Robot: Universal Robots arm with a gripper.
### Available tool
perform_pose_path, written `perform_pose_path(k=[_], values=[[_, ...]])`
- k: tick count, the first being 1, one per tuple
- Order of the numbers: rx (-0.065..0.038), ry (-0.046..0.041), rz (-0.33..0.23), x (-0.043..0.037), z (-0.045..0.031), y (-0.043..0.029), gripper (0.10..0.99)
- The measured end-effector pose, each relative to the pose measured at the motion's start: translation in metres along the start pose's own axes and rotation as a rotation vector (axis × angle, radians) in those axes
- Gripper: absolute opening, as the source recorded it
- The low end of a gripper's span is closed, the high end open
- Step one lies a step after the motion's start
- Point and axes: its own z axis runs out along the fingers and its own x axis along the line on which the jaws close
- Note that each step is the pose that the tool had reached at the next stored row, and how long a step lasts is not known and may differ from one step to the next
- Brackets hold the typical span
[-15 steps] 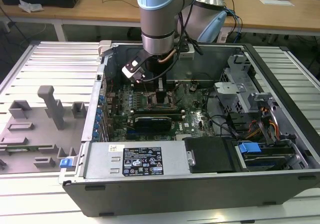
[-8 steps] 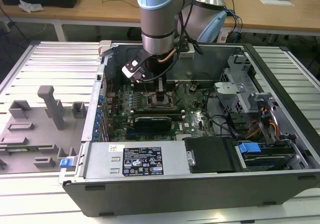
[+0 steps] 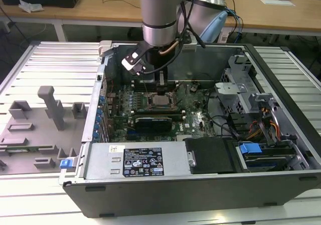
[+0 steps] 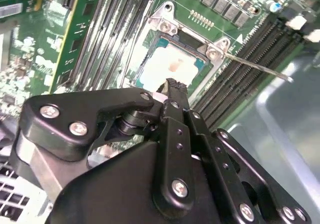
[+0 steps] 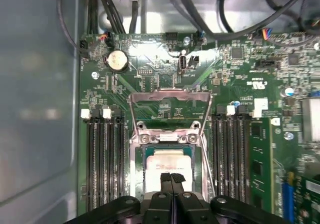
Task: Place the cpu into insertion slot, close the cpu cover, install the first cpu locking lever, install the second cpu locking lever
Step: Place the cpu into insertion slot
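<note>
The cpu [image 5: 167, 160] lies flat in the insertion slot [image 5: 138, 170], silver-grey top up, also seen as the cpu [image 4: 170, 64] and the cpu [image 3: 160, 102]. The cpu cover [image 5: 169, 95] is swung open, its frame standing off the socket on the hinge side. A thin metal locking lever [image 4: 260, 68] sticks out free over the memory slots. My gripper [image 5: 171, 178] hangs just above the cpu's near edge, fingers pressed together with nothing between them. The gripper [image 3: 161, 88] is inside the open computer case, and the gripper [image 4: 175, 86] tip is over the socket.
Long black memory slots [image 5: 105, 159] flank the socket on both sides. Cables [image 5: 110, 9] run along the case wall. A long black card [image 3: 153, 120] lies beside the socket. A drive cage [image 3: 246, 92] fills the case at the exterior view's right. Grey fixtures [image 3: 50, 109] stand outside.
</note>
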Motion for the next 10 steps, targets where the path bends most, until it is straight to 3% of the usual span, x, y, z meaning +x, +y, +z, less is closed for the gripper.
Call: perform_pose_path(k=[3,6,10], values=[[0.0,-0.0001,0.0,0.0002,-0.0174,0.0016,0.106],[0.0,-0.0001,0.0,0.0003,-0.0264,0.0025,0.106],[0.0,-0.0001,0.0,0.0003,-0.0265,0.0025,0.106]])
